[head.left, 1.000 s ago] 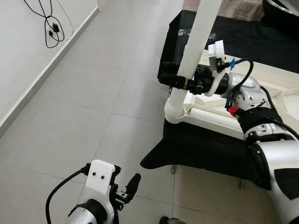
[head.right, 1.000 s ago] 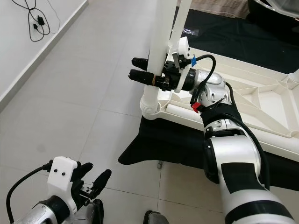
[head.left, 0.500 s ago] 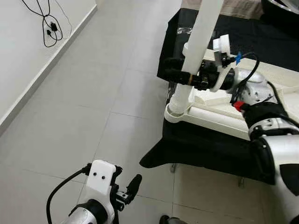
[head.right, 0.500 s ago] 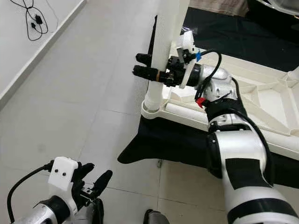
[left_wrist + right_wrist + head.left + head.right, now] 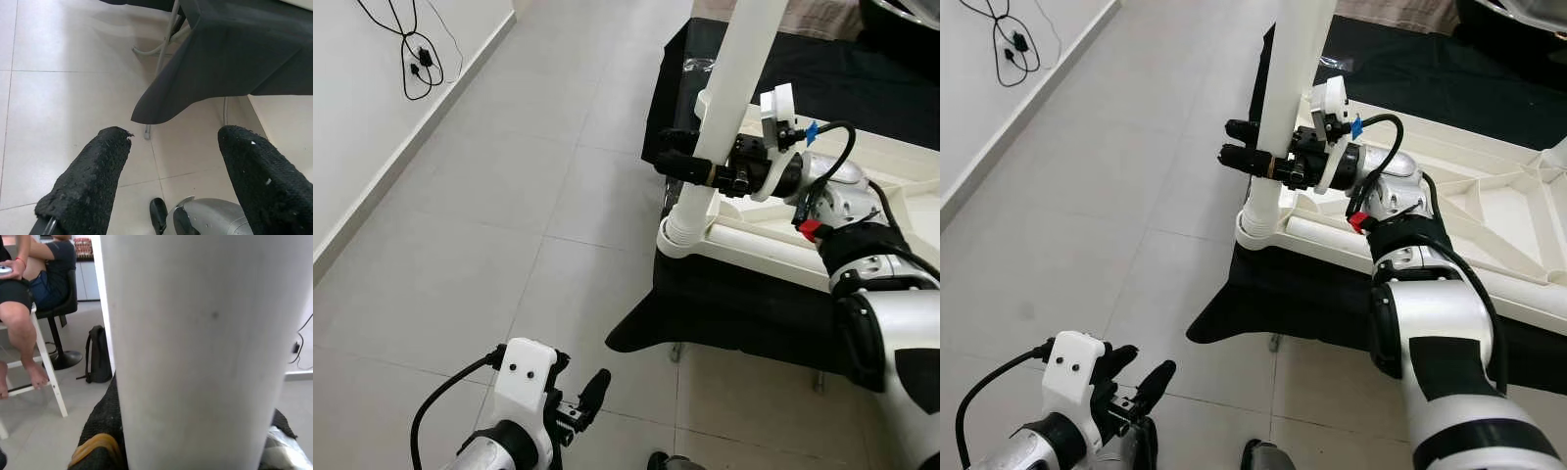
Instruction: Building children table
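Lighting bright, even and diffuse; head views sharp. Soft sheen on the floor tiles [image 5: 489,196]. Right wrist view: white table leg [image 5: 205,347] close and blurred, background sharper.

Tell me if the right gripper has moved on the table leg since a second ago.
No: the right gripper grips the table leg at about the same height above the socket.
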